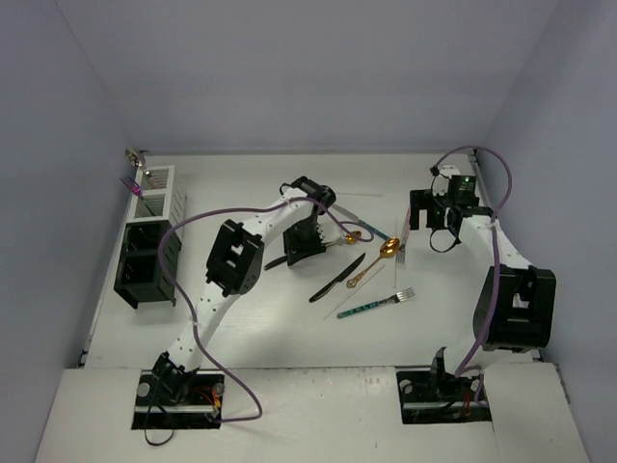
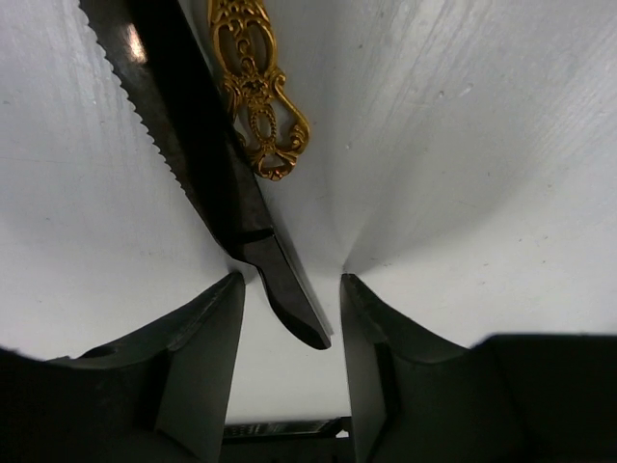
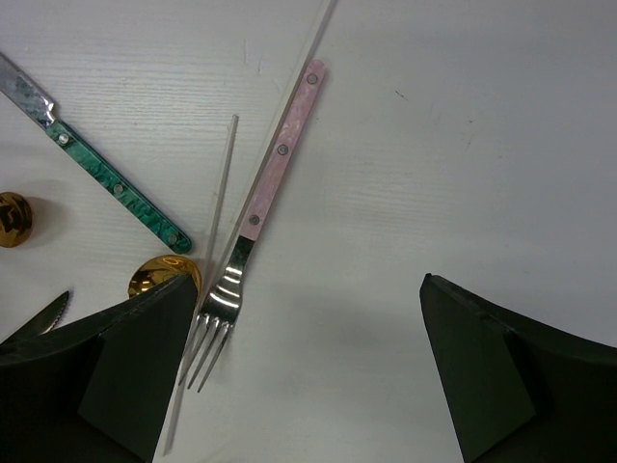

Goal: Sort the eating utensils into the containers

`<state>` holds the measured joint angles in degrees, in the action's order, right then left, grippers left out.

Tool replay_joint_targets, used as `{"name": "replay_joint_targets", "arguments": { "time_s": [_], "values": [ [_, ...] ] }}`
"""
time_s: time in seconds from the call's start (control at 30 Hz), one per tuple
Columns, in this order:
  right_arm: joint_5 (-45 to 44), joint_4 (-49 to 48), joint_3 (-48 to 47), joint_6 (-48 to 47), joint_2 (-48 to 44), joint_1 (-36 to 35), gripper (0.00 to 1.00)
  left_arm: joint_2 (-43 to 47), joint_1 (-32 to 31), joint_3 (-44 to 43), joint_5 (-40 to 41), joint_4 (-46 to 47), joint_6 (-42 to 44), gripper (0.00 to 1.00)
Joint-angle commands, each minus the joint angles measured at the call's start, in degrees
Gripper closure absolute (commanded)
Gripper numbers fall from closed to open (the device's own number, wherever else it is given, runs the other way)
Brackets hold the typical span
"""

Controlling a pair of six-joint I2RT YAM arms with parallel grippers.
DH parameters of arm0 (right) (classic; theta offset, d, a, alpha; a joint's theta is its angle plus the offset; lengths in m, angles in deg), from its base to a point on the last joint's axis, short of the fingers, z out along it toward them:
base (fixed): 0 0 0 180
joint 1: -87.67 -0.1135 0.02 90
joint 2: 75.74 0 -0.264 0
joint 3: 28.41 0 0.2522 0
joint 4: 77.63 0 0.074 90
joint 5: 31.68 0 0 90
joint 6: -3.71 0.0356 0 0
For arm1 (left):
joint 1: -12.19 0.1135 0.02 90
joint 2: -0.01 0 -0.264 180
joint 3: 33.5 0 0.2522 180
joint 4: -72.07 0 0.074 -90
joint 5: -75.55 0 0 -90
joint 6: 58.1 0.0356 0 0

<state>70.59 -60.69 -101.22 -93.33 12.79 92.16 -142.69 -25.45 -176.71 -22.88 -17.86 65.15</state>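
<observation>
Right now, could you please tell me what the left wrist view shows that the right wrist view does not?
Only the left wrist view: a black serrated knife, one end lying inside the open left hand with a gap on each side, and an ornate gold handle beside it. Only the right wrist view: a pink-handled fork, a green-handled utensil, a clear thin stick and a gold spoon bowl, ahead of the wide-open right hand. Both: the white table and dark fingers framing the bottom.

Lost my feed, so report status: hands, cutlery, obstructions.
Left hand open, straddling end of black knife. Right hand open above pink fork. Gold handle lies beside the knife.
</observation>
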Motion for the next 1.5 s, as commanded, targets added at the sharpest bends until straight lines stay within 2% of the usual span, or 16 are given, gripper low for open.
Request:
{"name": "replay_joint_targets", "arguments": {
  "time_s": [0.0,0.23,0.73,0.83,0.87,0.9,0.97,1.17,1.47],
  "values": [
    [0.2,-2.7,-0.1,-0.6,-2.1,0.8,0.00,-0.8,-0.6,-2.2,-0.8,-1.3,-1.6,0.64],
    [0.2,-2.7,0.0,-0.7,-2.2,1.0,0.00,-3.7,-0.8,-3.2,1.5,-1.3,-4.2,0.73],
    [0.2,-2.7,0.3,-1.1,-2.0,1.4,0.00,-6.5,-2.0,-3.5,2.9,-1.0,-8.2,0.74],
    [0.0,-2.7,0.4,-1.3,-2.1,1.5,0.00,-6.1,-1.9,-3.4,1.0,-0.9,-7.8,0.82],
    [0.0,-2.7,0.4,-1.3,-2.2,1.5,0.00,-5.9,-2.0,-3.3,0.4,-0.9,-7.5,0.90],
    [0.0,-2.7,0.4,-1.4,-2.4,1.6,0.00,-5.4,-1.9,-3.2,-0.3,-0.8,-7.3,0.95],
    [-0.1,-2.7,0.4,-1.4,-2.7,1.6,0.00,-4.6,-2.0,-3.1,-1.7,-0.9,-7.0,1.00],
    [0.3,-2.7,0.3,-1.0,-3.2,1.6,0.00,-0.1,-2.0,-2.4,-2.7,-1.0,-7.3,1.00],
    [1.0,-2.7,-0.3,-0.3,-3.9,1.6,0.00,11.9,0.7,-3.2,-2.8,-1.0,-10.2,1.00]
  ]
}}
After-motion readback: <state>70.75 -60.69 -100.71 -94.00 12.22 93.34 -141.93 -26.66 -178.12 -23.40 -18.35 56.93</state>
